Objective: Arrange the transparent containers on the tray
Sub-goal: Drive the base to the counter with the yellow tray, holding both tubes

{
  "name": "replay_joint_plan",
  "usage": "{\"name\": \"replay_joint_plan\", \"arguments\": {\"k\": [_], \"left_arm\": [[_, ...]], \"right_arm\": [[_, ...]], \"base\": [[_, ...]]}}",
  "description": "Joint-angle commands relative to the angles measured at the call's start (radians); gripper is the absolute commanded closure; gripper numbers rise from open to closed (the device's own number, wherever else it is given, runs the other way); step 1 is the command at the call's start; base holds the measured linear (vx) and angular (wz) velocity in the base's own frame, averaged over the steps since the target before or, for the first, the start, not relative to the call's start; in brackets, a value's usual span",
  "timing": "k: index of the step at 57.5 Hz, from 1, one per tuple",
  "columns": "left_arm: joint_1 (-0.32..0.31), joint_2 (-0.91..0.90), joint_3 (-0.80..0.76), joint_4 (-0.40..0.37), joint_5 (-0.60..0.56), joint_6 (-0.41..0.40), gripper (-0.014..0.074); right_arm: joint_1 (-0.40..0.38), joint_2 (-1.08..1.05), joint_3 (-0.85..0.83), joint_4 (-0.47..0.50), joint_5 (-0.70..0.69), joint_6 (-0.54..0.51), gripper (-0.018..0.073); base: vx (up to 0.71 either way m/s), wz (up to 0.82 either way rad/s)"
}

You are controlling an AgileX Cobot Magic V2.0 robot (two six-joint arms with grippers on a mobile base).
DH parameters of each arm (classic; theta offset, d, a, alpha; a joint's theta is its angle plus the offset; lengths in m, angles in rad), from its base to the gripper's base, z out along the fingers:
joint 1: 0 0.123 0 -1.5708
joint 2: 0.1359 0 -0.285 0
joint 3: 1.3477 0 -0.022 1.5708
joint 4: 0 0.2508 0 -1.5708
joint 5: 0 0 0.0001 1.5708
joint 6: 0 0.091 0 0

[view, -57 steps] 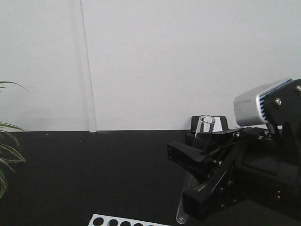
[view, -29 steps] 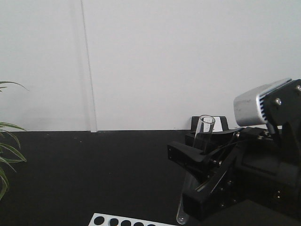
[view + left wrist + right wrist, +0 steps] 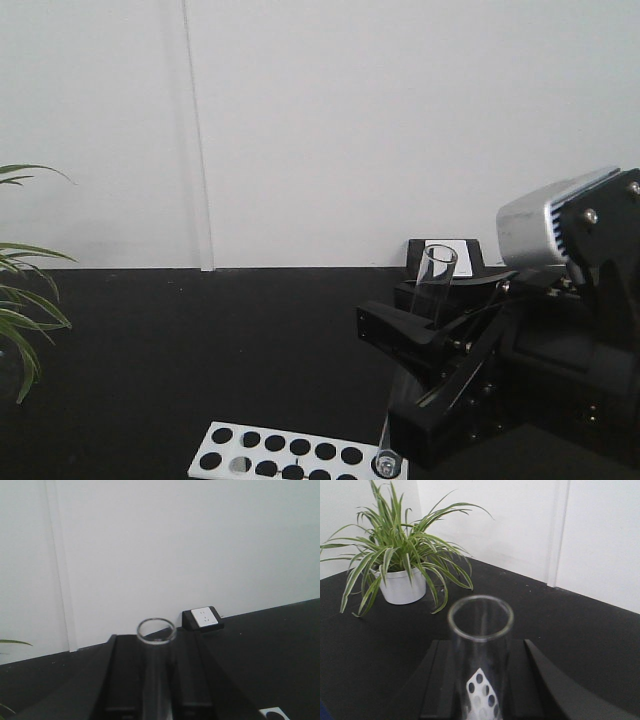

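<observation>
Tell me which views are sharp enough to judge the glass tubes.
Left wrist view: soft only around the jaws and tube; the clear glass test tube shows only its rim, and the black jaws merge into shadow. Right wrist view: sharper; the second clear glass test tube and the green potted plant read clearly. Front view: the black tabletop is featureless; no glare.

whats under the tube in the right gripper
A white rack of round holes lies below the tube; the right gripper hides part of it, and the tube does not touch it.
</observation>
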Motion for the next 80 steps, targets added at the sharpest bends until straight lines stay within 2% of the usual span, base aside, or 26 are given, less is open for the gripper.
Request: {"name": "replay_joint_plan", "arguments": {"k": [1, 80], "left_arm": [[-0.003, 0.007, -0.034, -0.006, -0.082, 0.0, 0.0493], [-0.003, 0.007, -0.034, -0.006, -0.082, 0.0, 0.0493]], "right_arm": [[0.001, -0.018, -0.035, -0.008, -0.086, -0.009, 0.045], [0.001, -0.018, -0.035, -0.008, -0.086, -0.01, 0.045]], "base": [[-0.16, 0.01], [-0.24, 0.04]]}}
